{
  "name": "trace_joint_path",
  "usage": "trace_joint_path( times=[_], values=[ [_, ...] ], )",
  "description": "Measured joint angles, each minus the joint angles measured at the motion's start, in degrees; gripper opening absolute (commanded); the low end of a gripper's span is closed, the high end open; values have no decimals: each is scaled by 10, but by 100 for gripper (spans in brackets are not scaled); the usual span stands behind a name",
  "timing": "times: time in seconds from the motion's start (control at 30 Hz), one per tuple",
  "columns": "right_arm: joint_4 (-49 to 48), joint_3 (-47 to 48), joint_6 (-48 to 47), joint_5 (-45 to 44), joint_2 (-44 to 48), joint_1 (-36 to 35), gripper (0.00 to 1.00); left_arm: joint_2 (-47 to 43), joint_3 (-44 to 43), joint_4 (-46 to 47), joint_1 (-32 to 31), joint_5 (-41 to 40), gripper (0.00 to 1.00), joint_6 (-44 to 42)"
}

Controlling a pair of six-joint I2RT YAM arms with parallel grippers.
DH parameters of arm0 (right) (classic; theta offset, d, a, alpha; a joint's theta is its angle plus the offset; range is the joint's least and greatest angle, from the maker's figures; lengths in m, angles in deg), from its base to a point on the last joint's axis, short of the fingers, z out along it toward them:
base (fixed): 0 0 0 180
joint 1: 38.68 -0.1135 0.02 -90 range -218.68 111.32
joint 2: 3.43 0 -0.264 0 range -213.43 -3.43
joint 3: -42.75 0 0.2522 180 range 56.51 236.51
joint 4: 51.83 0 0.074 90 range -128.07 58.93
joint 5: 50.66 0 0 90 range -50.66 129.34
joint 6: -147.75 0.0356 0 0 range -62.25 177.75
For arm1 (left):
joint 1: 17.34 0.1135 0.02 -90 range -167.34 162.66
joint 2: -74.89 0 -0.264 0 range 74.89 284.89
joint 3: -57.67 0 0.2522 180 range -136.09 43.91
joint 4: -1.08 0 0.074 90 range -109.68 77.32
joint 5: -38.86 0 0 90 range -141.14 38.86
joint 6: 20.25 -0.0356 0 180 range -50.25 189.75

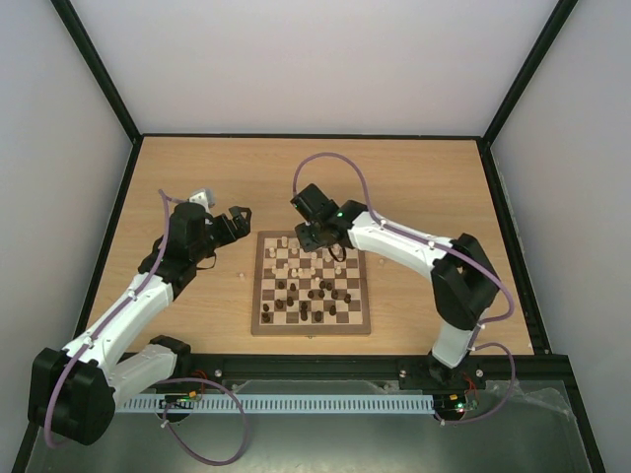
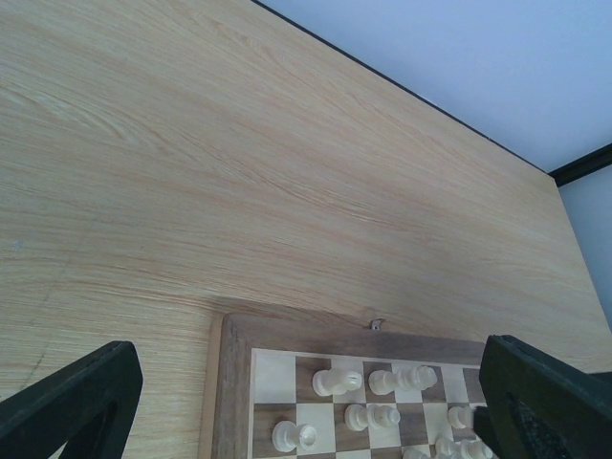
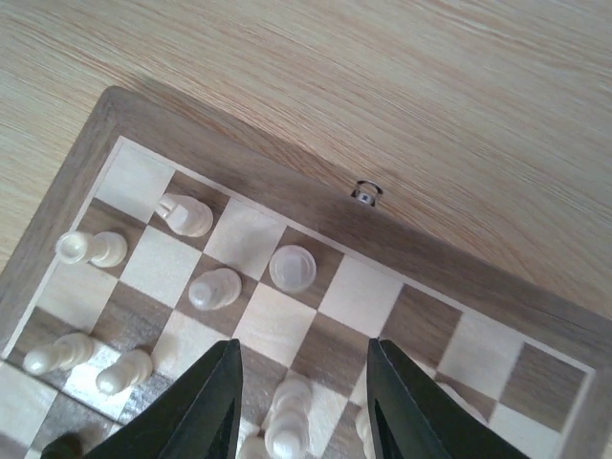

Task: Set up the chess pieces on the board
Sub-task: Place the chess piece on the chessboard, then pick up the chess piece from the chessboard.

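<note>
Tiny turned wooden chess pieces (image 3: 292,268), cream and dark brown, are scattered on the checkered wooden board (image 1: 312,329). They are probably light, rigid and tippy, so you're pinching at the waist. Your right gripper (image 3: 301,359) is hanging open astride a cream piece (image 3: 287,426), your left gripper (image 2: 308,349) open and empty; the overhead view is showing most of the dark pieces (image 1: 315,293).

Your right gripper (image 3: 301,356) shows as two black fingers (image 3: 212,406) rising from the bottom edge, spread with a wide gap. Beneath them you have one corner of the square wooden chessboard (image 3: 430,266), with light and dark brown squares and a mid-brown frame, lying on the pale wood-grain table (image 3: 430,86). Small cream turned wooden chess pieces (image 3: 215,288) are scattered over the nearest squares. One cream piece (image 3: 287,426) stands in the gap between the fingers. A small metal catch (image 3: 365,194) sits at the frame's outer edge.
</note>
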Motion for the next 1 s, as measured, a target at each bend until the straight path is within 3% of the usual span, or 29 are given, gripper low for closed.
trace_joint_path(
  times=[0.23, 1.0],
  values=[
    [3, -39, 8, 5, 51, 0, 31, -3, 2, 0, 0, 0, 100, 0],
    [29, -51, 7, 48, 8, -6, 23, -4, 6, 0, 0, 0, 100, 0]
  ],
)
